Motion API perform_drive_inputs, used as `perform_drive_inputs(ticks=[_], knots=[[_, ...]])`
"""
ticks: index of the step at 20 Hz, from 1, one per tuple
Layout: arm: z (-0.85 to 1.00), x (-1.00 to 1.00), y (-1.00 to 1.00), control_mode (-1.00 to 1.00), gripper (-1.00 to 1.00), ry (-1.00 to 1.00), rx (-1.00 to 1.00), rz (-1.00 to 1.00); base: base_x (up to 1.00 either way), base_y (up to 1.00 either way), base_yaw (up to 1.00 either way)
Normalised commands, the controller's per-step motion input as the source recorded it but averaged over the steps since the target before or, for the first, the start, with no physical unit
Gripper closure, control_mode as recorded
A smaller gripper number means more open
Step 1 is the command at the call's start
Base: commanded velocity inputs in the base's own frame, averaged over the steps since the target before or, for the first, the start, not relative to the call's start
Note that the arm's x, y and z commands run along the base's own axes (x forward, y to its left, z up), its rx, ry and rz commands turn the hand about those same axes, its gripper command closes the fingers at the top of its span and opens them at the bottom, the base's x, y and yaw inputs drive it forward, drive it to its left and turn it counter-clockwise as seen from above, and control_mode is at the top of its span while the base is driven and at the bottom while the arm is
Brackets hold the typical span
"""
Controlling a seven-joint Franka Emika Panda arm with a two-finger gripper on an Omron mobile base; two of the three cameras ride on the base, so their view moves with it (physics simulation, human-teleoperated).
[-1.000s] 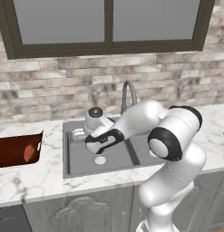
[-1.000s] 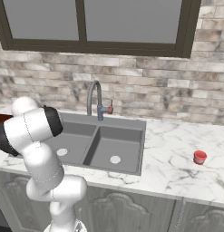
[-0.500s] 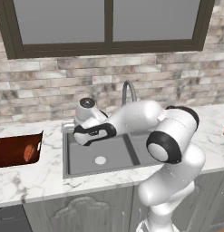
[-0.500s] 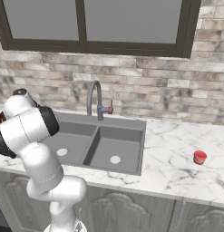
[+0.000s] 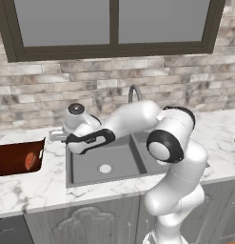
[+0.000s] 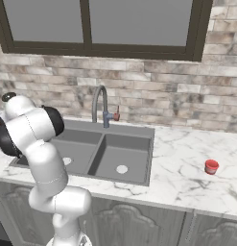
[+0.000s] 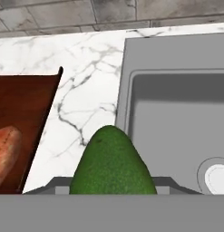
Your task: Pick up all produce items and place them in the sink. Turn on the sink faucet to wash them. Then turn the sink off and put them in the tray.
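Since a second ago the arm has swung from above the sink's (image 5: 90,167) left basin toward the counter (image 5: 28,190) on the left. Now the gripper (image 5: 56,136) hangs over the sink's left rim, with the tray (image 5: 14,157) further out ahead of it. From the hand camera, the dark-green fruit (image 7: 112,165) sits between the fingers, clamped and lifted, above the marble strip between sink and tray. An orange-red vegetable (image 7: 4,152) lies inside the tray, ahead and to the side of the gripper. Behind it, the faucet (image 6: 101,103) stands at the back of the sink.
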Motion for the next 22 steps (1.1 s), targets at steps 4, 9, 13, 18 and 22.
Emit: perform_drive_inputs(ticks=[4, 9, 13, 18, 22], knots=[[0.03, 0.00, 0.59, -1.00, 1.00, 0.00, 0.00, 0.02, 0.00, 0.00, 0.00], [0.05, 0.00, 0.53, -1.00, 1.00, 0.00, 0.00, 0.01, 0.00, 0.00, 0.00], [0.04, 0.00, 0.47, -1.00, 1.00, 0.00, 0.00, 0.00, 0.00, 0.00, 0.00], [0.00, 0.00, 0.26, -1.00, 1.00, -0.01, 0.00, 0.00, 0.00, 0.00, 0.00], [-0.01, 0.00, 0.05, -1.00, 1.00, 0.00, 0.00, 0.00, 0.00, 0.00, 0.00]])
